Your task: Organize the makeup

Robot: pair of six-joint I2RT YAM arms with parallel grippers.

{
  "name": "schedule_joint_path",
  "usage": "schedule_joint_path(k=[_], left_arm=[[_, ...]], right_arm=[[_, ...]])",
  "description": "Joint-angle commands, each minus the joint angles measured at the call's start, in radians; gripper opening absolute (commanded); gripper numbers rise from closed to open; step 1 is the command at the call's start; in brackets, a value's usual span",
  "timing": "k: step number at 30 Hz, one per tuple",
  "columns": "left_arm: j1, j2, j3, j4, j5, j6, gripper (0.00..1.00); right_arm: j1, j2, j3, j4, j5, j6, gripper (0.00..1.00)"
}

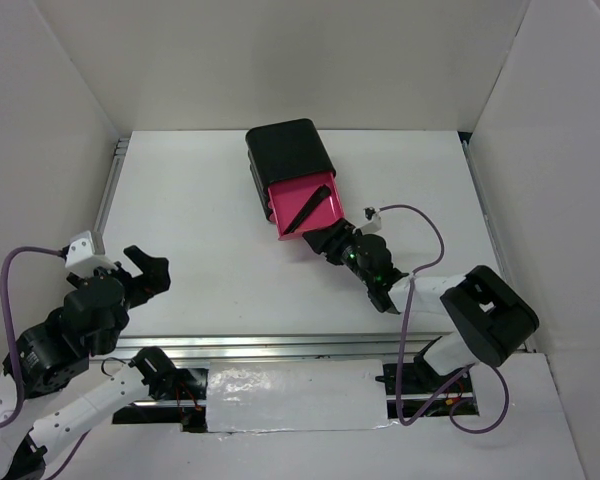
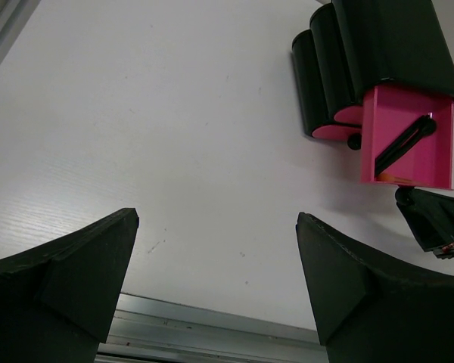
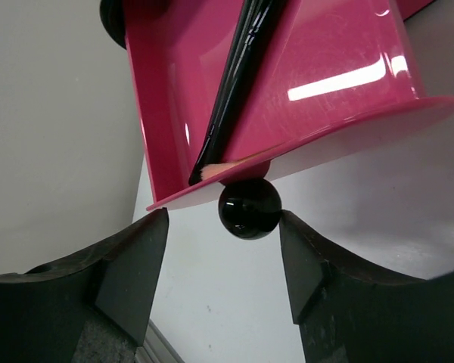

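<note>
Top external view, read from the left: left gripper (image 1: pixel 150 268) hovering over the table (image 1: pixel 200 200), well apart from everything; in the left wrist view, fingers (image 2: pixel 83 265) spread wide, pinching nothing; probably held out there to keep clear of the other arm's work.

Further right, towards the back: black chest (image 1: pixel 288 150) with one pink drawer (image 1: pixel 327 212) standing open towards the arms; holds two thin black brushes (image 1: pixel 308 208) lying side by side slantwise across its floor, the only makeup to be made out; shows a peach-orange tip (image 3: pixel 209 172) at the brushes' near end, close against the front lip; part of a brush or a separate stick, cannot tell. Beside it, in the left wrist view, other pink drawer fronts (image 2: pixel 337 130) sitting flush with the chest.

Right again: right gripper (image 1: pixel 332 240) at the open drawer's front; in the right wrist view, fingers (image 3: pixel 132 265) spread either side of the round black knob (image 3: pixel 250 208), a gap on the left only, the right fingertip up against it, gripping nothing yet; looks lined up to take the knob, likely to slide the drawer home with the brushes inside.

Nothing between fingers and knob; worth watching the purple cable (image 1: pixel 420 215) looping just beside that wrist, and the brush ends so near the lip.
</note>
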Motion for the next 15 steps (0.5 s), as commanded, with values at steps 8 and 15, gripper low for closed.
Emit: schedule_joint_path(k=[8, 15], left_arm=[[0.000, 0.013, -0.005, 0.058, 0.022, 0.045, 0.99], [0.000, 0.024, -0.005, 0.060, 0.025, 0.045, 0.99]], right_arm=[[0.002, -0.001, 0.049, 0.060, 0.017, -0.059, 0.44], [0.002, -0.011, 0.092, 0.005, 0.011, -0.125, 0.35]])
